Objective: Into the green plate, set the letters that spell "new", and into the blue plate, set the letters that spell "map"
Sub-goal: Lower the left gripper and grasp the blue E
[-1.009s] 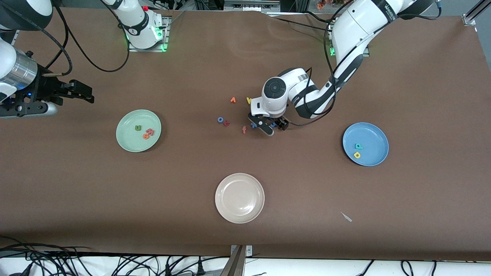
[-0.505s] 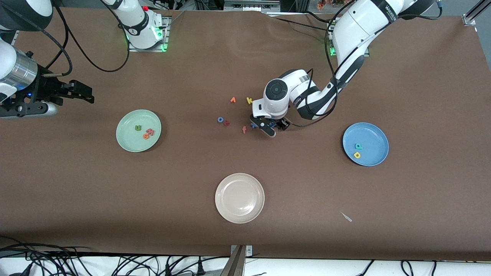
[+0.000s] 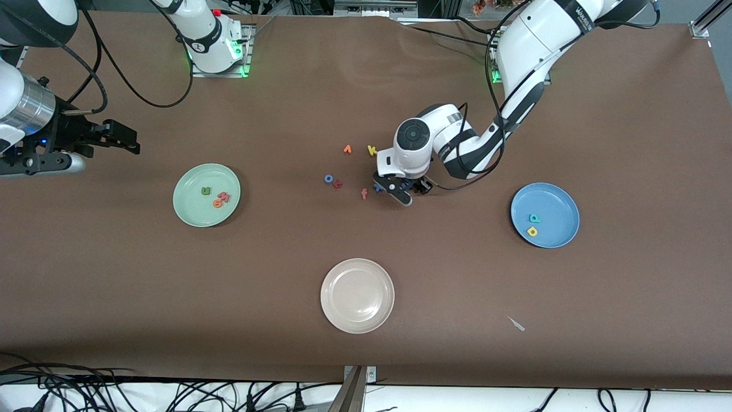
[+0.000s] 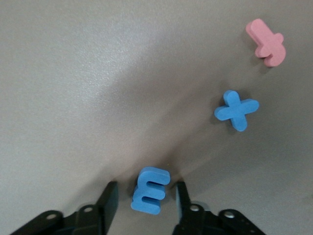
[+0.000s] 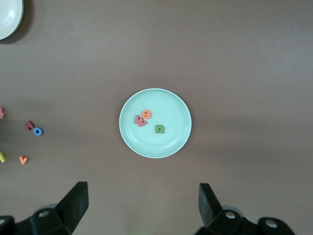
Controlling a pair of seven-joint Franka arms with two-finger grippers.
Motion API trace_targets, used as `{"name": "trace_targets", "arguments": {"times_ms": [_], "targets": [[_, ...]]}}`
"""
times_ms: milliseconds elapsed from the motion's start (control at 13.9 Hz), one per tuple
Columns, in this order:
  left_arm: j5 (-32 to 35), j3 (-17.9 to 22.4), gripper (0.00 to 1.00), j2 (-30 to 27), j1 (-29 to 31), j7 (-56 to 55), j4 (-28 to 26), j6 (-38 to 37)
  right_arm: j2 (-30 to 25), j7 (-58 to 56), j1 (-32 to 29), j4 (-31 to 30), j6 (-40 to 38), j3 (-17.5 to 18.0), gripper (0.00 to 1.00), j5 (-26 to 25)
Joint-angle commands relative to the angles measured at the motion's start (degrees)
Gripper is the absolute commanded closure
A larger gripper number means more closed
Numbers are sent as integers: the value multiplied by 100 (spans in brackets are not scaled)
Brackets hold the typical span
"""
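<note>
A: Where is the left claw (image 4: pixel 144 208) sitting?

B: Low over the middle of the worktop (image 3: pixel 629 114), with the blue "m" (image 4: pixel 150 190) between its fingers (image 4: pixel 108 201). A thin gap is showing on each side of the letter, so the fingers are standing slightly apart around it, not yet pinching.

A: What is lying near it?

B: The blue "x" (image 4: pixel 236 109) just beside, then the pink "f" (image 4: pixel 265 41) a bit more toward the right arm's end.

A: And the plates?

B: The blue plate (image 3: pixel 557 197) is lying toward the left arm's end, carrying the teal "p" (image 3: pixel 534 218) and the yellow "a" (image 3: pixel 532 231). The green plate (image 5: pixel 176 139) is holding the green "n" (image 5: pixel 160 129), the orange "e" (image 5: pixel 146 114) and the salmon "w" (image 5: pixel 140 120).

A: The right claw (image 5: pixel 142 205)?

B: Waiting, hanging over the worktop near the green plate, fingers spread wide and holding nothing
</note>
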Motion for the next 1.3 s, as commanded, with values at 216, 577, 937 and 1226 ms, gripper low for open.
{"name": "trace_targets", "arguments": {"times_ms": [216, 577, 937, 1226], "targets": [[232, 55, 65, 37, -31, -331, 27, 52, 40, -207, -17, 134, -127, -63, 0, 30], [223, 64, 82, 37, -31, -375, 18, 52, 49, -207, -17, 133, -118, -63, 0, 38], [223, 55, 93, -42, 21, -533, 36, -18, 40, -207, -17, 134, -118, -72, 0, 56], [100, -6, 99, -174, 293, -463, 404, -824, 49, -198, -17, 134, -100, -63, 0, 56]]}}
